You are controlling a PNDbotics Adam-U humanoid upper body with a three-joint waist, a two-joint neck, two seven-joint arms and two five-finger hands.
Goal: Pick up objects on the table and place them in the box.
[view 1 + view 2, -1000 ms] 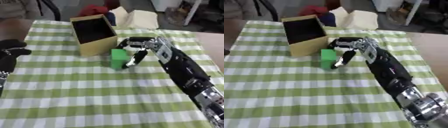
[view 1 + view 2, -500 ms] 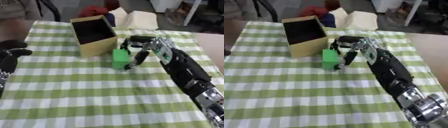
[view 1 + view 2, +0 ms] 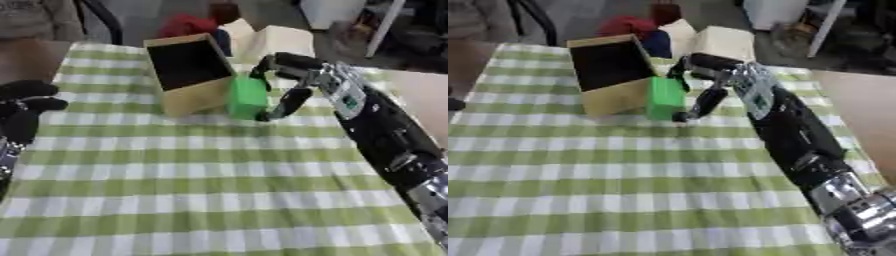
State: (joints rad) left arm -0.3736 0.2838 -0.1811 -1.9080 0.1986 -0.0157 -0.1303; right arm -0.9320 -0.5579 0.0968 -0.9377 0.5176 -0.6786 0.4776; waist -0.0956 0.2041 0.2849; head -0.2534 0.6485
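Over the last second the green block [image 3: 248,97] had gone from standing a little clear of the box [image 3: 188,73] to touching its near wall — the right hand [image 3: 293,82] had carried or slid it that way, and the head had tipped too, so the whole table [image 3: 210,180] lay more askew. To me that meant the lift over the rim was the step in hand; the block was not yet inside. The right hand held it with fingers curled over its top and the thumb down its outer side, the block sitting just to the hand's inner side, between palm and box. It looked a plain, bright green, upright rectangular piece, matte, with clean edges — solid enough to keep its shape in the grasp, I'd judge. The box stood open, dark inside, tan walls. The left hand [image 3: 22,107] rested well away at the view's left edge, fingers stretched out on nothing.
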